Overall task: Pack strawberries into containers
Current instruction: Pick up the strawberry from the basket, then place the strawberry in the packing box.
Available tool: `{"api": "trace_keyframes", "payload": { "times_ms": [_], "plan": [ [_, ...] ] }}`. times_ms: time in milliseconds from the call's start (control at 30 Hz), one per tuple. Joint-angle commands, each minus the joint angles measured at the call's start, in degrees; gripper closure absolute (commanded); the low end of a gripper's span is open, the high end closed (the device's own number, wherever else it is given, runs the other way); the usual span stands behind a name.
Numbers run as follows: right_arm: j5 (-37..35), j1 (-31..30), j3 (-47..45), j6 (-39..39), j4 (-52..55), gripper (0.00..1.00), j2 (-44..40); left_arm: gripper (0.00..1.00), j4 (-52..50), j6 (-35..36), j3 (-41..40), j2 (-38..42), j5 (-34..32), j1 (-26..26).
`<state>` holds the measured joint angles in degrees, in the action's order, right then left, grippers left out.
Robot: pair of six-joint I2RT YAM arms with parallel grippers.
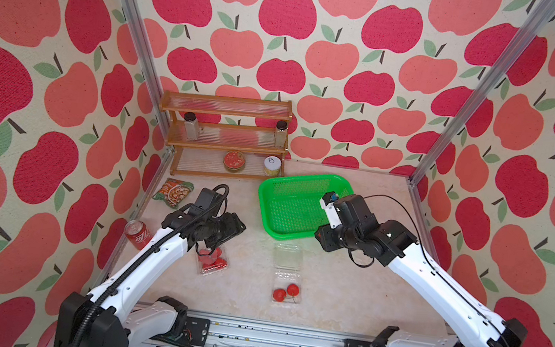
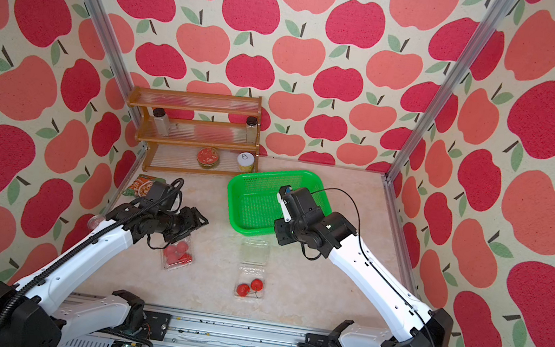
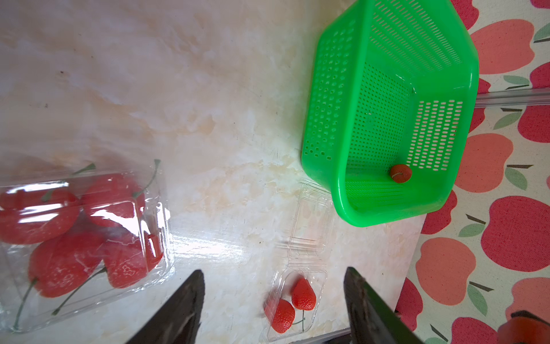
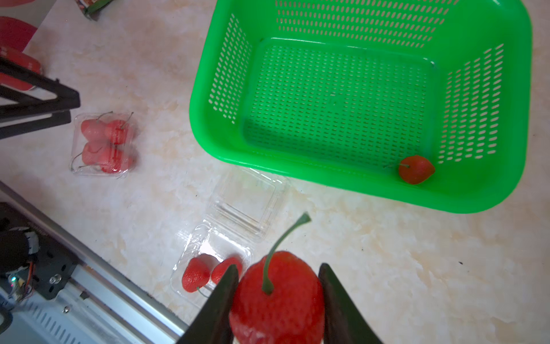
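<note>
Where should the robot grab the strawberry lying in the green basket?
Probably the fat body of the strawberry, from straight above. It lies on its side in a corner of the basket, so walls block sideways reaches, and its stem is thin.

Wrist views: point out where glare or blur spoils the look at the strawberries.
Left wrist view: white glare streaks on the closed box wash over the packed strawberries, which look soft; a bright sheen lies on the table. Right wrist view: the held strawberry in the right hand sits close to the lens, slightly soft; glare whitens the open box.
</note>
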<state>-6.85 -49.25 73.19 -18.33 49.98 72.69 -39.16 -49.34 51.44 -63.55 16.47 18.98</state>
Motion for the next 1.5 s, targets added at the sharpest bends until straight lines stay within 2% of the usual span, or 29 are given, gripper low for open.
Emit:
{"api": "trace_keyframes", "payload": {
  "times_ms": [0,167,333,567,733,1000,1267,1367,1467],
  "plan": [
    [0.2,-3.7,-3.1,-4.8,3.5,0.57,-2.2,0.28,-1.8,1.6,2.9,-0.7,-1.6,-0.3],
    [4.6,-10.1,-11.5,-11.7,-1.5,0.57,-2.5,0.28,-2.5,1.5,4.3,-0.5,-1.9,-0.3],
    [10.0,-13.9,-16.5,-16.5,-11.0,0.56,2.9,0.28,-2.2,0.5,3.2,0.6,-1.7,-0.3],
    [11.4,-14.1,-13.3,-15.1,-13.0,0.56,13.4,0.28,-3.1,0.3,2.0,0.9,-2.3,-0.3],
    [16.0,-14.1,-13.0,-16.5,-15.7,0.55,18.6,0.28,-3.9,0.6,2.3,0.9,-2.3,-0.3],
    [15.0,-14.1,-11.1,-15.2,-12.6,0.41,17.6,0.28,-3.8,-0.2,1.0,3.7,-3.3,-0.3],
    [13.3,-9.7,-5.3,-13.6,-2.1,0.39,9.3,0.28,-6.1,0.0,2.1,4.9,-4.0,-0.3],
    [12.3,-4.8,-1.4,-11.3,1.0,0.38,6.5,0.27,-5.7,-0.1,1.7,6.1,-4.8,-0.3],
    [14.2,2.8,2.4,-8.0,0.4,0.37,6.2,0.27,-4.9,-0.1,1.9,5.9,-4.7,-0.4]
  ]
}}
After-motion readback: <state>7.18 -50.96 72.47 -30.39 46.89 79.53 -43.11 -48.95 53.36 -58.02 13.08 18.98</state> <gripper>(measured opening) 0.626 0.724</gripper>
